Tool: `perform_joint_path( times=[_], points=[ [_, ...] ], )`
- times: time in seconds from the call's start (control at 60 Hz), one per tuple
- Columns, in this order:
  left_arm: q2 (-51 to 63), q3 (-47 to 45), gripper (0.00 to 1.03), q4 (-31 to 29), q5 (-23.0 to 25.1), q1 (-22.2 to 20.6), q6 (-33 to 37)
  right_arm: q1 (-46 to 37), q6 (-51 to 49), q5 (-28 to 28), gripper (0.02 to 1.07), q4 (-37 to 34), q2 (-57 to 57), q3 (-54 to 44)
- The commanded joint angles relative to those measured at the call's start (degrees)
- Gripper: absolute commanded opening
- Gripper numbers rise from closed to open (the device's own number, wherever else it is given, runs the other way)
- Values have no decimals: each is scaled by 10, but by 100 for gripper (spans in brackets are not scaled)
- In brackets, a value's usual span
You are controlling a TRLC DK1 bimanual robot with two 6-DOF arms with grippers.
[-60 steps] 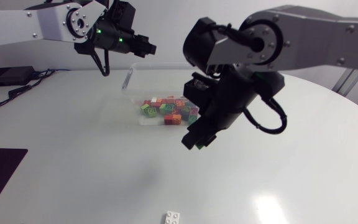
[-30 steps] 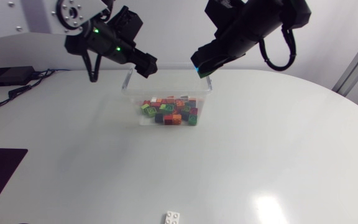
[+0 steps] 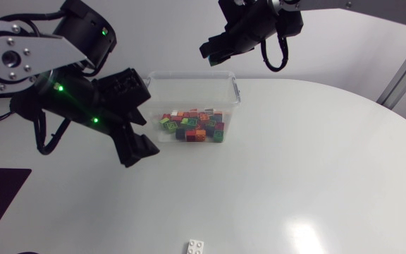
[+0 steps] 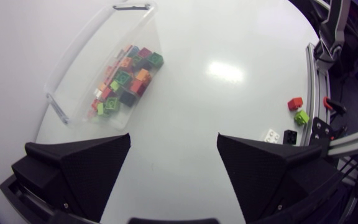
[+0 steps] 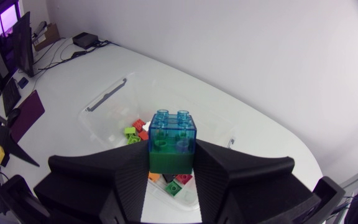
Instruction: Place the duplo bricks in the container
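While the right tool point(image 5: 173, 171) pinches a blue-on-green duplo stack point(image 5: 173, 146) high over the far edge of the surface point(image 3: 316, 162), clear container point(image 3: 189, 74) near that edge holding mixed duplo bricks point(image 3: 192, 125), left tool point(image 4: 173, 165) spread wide above the surface's left side, white brick point(image 3: 195, 246) at the near edge.
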Motion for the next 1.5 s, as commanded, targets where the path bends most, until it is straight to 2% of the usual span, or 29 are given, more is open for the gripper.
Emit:
perform_joint_path(
  times=[0.0,0.25,0.3,0.317,0.333,0.35,0.367,0.4,0.55,0.667,0.7,0.783,0.883,1.017,1.05,1.183,1.267,1.483],
  points=[
    [-22,-35,97,-19,4,-17,36,-4,10,-2,28,28,21,14],
    [-45,-78,97,-55,4,-65,79,-1,8,2,30,99,66,21],
    [-45,-88,97,-57,4,-73,94,0,4,11,53,113,82,21],
    [-45,-94,97,-56,4,-77,103,-1,1,13,68,116,88,23],
    [-44,-98,97,-56,4,-79,106,-1,-1,14,76,117,92,24],
    [-43,-103,97,-56,4,-81,112,-1,-4,21,90,117,95,24],
    [-43,-105,97,-56,4,-83,113,-2,-6,21,97,118,95,24],
    [-37,-114,97,-54,4,-94,123,-4,-7,21,103,119,96,23],
    [-21,-143,96,-48,4,-132,154,-24,-18,19,103,134,51,-20],
    [-14,-169,96,-24,4,-172,185,-43,-35,-3,103,145,-35,-106],
    [-9,-176,96,-12,4,-195,195,-52,-38,-15,103,145,-66,-137],
    [7,-176,93,13,4,-216,200,-66,-50,-42,103,145,-132,-210],
    [56,-152,91,13,3,-230,192,-83,-63,-64,103,145,-217,-301],
    [121,-123,91,-5,4,-247,142,-101,-72,-73,103,132,-306,-385],
    [132,-113,88,-4,4,-249,128,-103,-76,-74,103,123,-330,-407],
    [156,-98,84,-4,11,-256,101,-105,-82,-74,102,86,-402,-461],
    [177,-92,77,-3,18,-266,83,-103,-85,-73,102,52,-446,-494],
    [211,-90,74,8,26,-297,50,-83,-99,-52,102,-10,-507,-568]
  ],
)
